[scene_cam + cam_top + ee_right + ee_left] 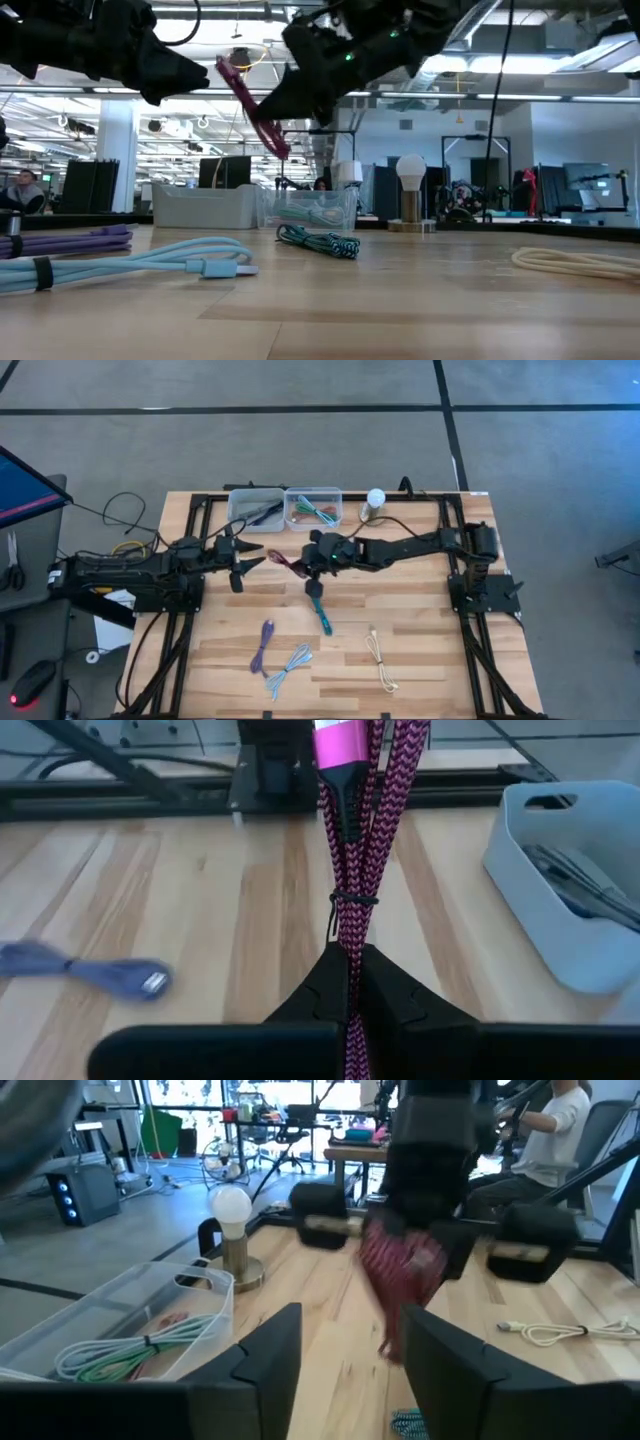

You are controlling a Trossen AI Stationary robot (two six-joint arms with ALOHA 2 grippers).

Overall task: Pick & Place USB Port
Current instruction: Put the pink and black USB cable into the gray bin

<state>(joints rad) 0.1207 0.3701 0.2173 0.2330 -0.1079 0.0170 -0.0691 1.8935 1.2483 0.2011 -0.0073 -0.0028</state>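
Light wooden tabletop (pixel 420 645) on a black frame, grey floor around it; the low view looks across into an open workshop with desks and screens. Nearest the front edge lie three bundled cables: purple cable (pixel 264 644), light blue cable (pixel 288 666) just beside it, cream cable (pixel 380 659) well apart toward the right. Further in, a teal cable (pixel 320 610) lies near the table's middle. Above it, off the surface, the magenta braided USB cable (pixel 283 563) hangs in the air between the two arms. Right tool (pixel 312 556) is clenched on this cable: in the right wrist view both fingers pinch the doubled braid (pixel 352 870) just below its tie band, with the pink plug end farther out. Left tool (pixel 243 559) sits just beside the cable's free end, fingers spread apart and released; in the left wrist view the two fingers (pixel 270 1355) stand apart with the magenta bundle (pixel 400 1270) beyond them, not touching. In the low view the cable (pixel 252 105) slants down from the right tool, clear of the wood. At the far edge: grey bin (pixel 255 509) holding dark items, clear bin (pixel 313 508) touching it with green and other cables inside, and a bulb-shaped lamp (pixel 374 502) near the clear bin.
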